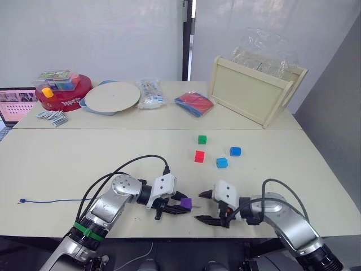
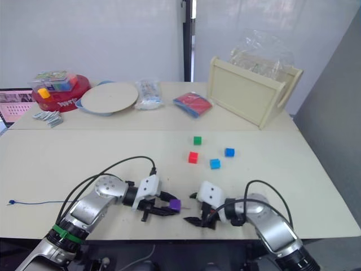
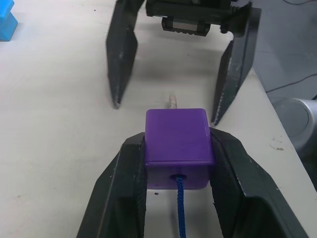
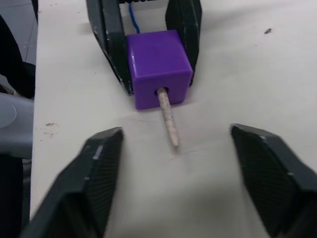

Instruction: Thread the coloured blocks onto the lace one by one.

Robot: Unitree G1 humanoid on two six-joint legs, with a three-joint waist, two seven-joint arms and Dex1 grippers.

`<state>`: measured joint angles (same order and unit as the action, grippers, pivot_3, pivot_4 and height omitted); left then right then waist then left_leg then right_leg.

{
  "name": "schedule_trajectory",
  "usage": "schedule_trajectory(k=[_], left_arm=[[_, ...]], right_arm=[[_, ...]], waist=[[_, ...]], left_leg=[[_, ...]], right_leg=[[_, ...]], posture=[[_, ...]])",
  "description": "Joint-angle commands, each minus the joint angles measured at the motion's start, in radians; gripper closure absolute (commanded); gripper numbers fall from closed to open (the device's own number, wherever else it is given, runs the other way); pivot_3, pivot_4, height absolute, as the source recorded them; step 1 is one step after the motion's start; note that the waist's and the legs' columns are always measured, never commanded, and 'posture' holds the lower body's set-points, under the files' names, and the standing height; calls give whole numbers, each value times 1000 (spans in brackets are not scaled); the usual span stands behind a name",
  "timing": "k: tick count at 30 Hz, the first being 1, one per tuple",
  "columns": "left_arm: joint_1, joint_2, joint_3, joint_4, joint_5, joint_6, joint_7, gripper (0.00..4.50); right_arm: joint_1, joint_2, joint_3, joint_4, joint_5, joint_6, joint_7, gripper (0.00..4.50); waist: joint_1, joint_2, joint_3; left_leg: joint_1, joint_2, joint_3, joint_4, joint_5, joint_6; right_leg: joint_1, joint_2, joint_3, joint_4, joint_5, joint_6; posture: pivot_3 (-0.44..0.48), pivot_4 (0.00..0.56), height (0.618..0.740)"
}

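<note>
purple block (image 3: 178,144) pinched in left gripper (image 1: 179,206), lace (image 4: 167,116) tip pointing at wide-open, empty right gripper (image 1: 204,206)

A wooden tray (image 1: 254,90) stands tilted at one o'clock, a clear plastic bag (image 1: 265,51) behind it; a round plate (image 1: 111,96) sits at eleven; a red tin (image 1: 62,93) lies further left.

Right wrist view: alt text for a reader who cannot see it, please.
A purple block is clamped in the left gripper, the lace's pale tip poking out toward the open right gripper on the table.
</note>
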<state>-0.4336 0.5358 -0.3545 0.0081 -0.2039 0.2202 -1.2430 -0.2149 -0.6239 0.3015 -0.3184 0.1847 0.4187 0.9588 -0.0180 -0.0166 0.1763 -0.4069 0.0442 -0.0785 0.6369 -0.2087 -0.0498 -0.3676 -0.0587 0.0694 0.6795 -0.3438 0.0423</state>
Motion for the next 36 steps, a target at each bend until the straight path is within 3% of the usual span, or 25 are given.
schedule_trajectory(k=[1, 8, 16, 24, 31, 36], left_arm=[[-1, 4, -9, -3, 3, -5, -18, 3302], [-5, 10, -12, 7, 10, -13, -34, 3302], [24, 72, 33, -5, -9, -6, -59, 3303], [154, 319, 241, 33, -70, -35, -106, 3303], [301, 535, 463, 297, -88, -251, -191, 3303], [294, 595, 497, 431, -69, -361, -231, 3303]], right_arm=[[0, -8, -6, -6, -3, -32, 9, 2226], [-27, -16, 3, 37, -16, -66, 40, 4459], [-103, -12, 14, 101, -18, -110, 95, 4500], [-105, -18, -2, 72, 13, -98, 113, 4500], [-76, -33, -25, 67, 20, -100, 117, 4500], [-86, -33, -21, 83, 20, -106, 138, 4500]], waist=[[0, 0, 0], [-1, 0, 0], [-10, 0, 0], [-32, 0, 0], [-43, 1, 1], [-36, 1, 1]], left_leg=[[0, 0, 0, 0, 0, 0], [0, 0, 0, 0, 0, 0], [1, 0, 0, 0, 0, 0], [2, 4, 0, -2, 0, 0], [4, 4, 0, -5, 0, 0], [3, 4, 1, -5, 0, 0]], right_leg=[[0, 0, 0, 0, 0, 0], [0, 0, 0, 0, 0, 0], [0, 0, 0, 1, 0, 0], [-1, 3, 0, 2, 0, 0], [-2, 3, 0, 2, -1, -1], [-2, 3, 0, 2, -1, -1]], posture=[[0, 150, 740], [0, 150, 740], [0, 150, 740], [0, 150, 740], [0, 150, 740], [0, 150, 740]])
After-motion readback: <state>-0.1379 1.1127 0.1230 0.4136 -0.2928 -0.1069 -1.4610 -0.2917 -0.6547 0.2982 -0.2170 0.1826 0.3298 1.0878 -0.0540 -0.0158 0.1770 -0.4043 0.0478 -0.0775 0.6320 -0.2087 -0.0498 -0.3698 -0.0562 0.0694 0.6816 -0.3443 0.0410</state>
